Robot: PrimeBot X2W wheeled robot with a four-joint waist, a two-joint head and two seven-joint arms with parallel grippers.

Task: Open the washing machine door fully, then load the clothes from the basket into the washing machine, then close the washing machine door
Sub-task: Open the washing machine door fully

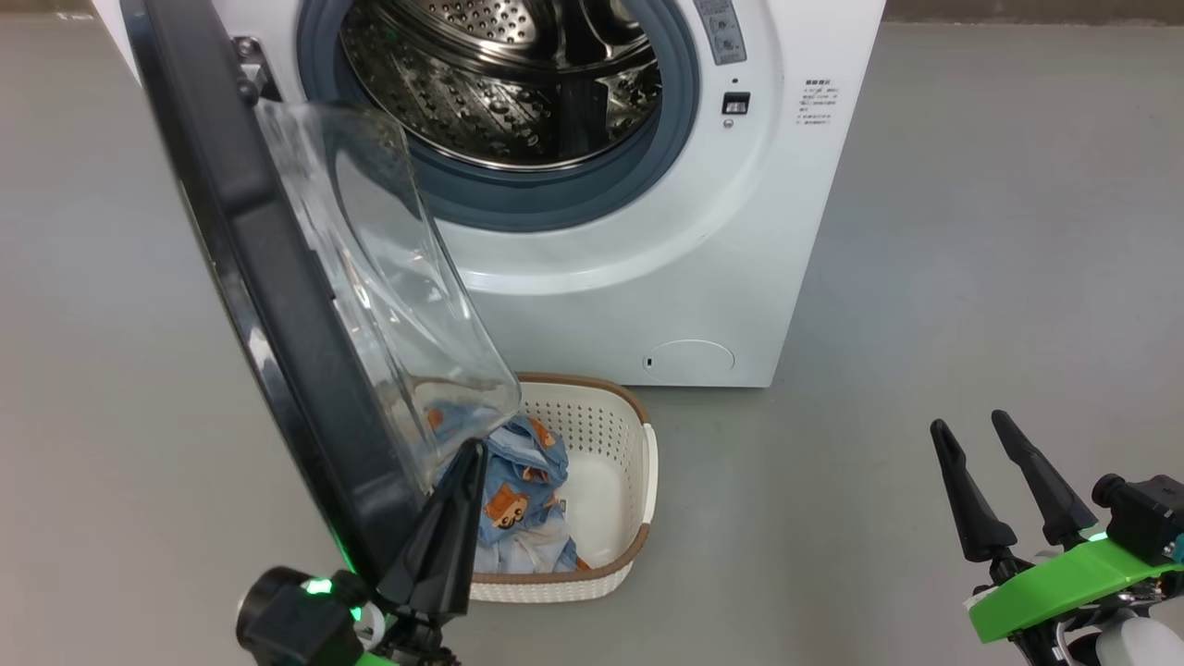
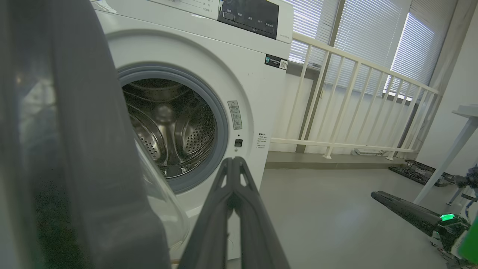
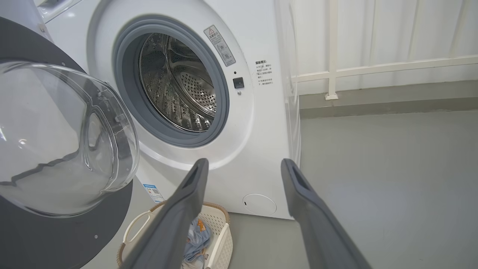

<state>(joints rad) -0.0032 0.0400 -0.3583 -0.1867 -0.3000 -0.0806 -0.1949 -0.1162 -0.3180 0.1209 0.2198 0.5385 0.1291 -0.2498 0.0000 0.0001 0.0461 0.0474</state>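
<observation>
The washing machine door (image 1: 277, 305) was seen swung out to the left of the opening. Its black rim ran edge-on down the head view, and its clear glass bowl (image 1: 398, 277) bulged toward the machine's front. The steel drum (image 1: 499, 83) was left exposed inside the grey gasket (image 1: 564, 199) of the washing machine (image 1: 740, 240). Open grey floor (image 1: 971, 277) was found to the right of the machine and in front of it, and a white railing (image 2: 354, 97) was seen beyond on that side in the left wrist view. The basket (image 1: 643, 462) was set on the floor just in front of the machine's lower edge, partly overhung by the door's bowl, with the clothes (image 1: 513, 495) heaped in its left part. The left gripper (image 1: 474, 450) was clenched, its fingers pressed tip to tip with nothing between them. Its tip was placed just beside the lower edge of the glass bowl and above the clothes; whether the door was touched could not be told. The right gripper (image 1: 969, 423) was held spread wide and empty over bare floor at the right, well apart from basket and door.
</observation>
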